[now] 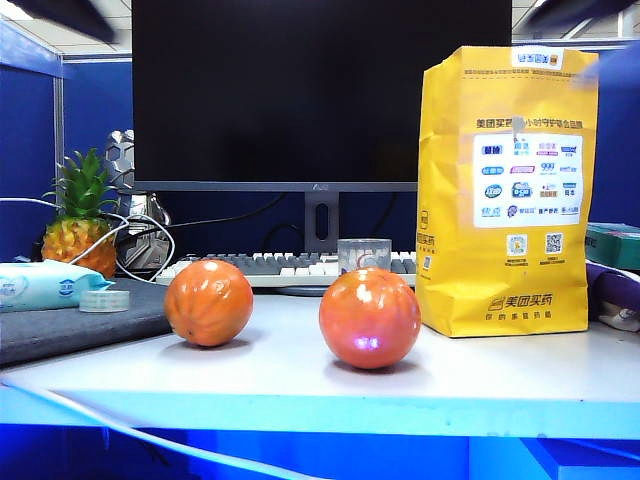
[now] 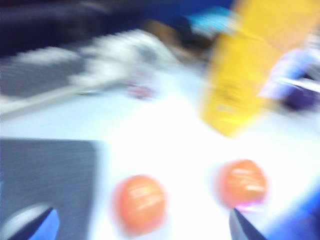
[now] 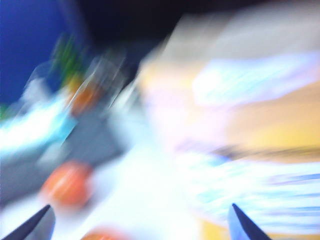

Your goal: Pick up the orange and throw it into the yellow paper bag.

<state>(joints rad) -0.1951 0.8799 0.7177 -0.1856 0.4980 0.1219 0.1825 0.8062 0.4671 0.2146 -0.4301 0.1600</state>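
The orange (image 1: pixel 369 318), glossy with a pink spot low on its front, sits on the white table just left of the yellow paper bag (image 1: pixel 505 190), which stands upright. The blurred left wrist view shows the orange (image 2: pixel 243 182) and the bag (image 2: pixel 250 70) ahead. My left gripper (image 2: pixel 140 231) is open above the table, well short of the orange, with nothing between its fingers. My right gripper (image 3: pixel 137 231) is open too, with the bag (image 3: pixel 260 125) close beside it. An orange smear (image 3: pixel 102 235) at that view's edge may be the orange.
A duller ribbed orange ball (image 1: pixel 208 302) sits left of the orange, by a grey mat (image 1: pixel 70 320). Behind are a keyboard (image 1: pixel 290 268), a glass (image 1: pixel 363 255), a monitor (image 1: pixel 320 90), a pineapple (image 1: pixel 80 225), a wipes pack (image 1: pixel 45 285) and a tape roll (image 1: pixel 104 300). Both arms are dark blurs at the top corners.
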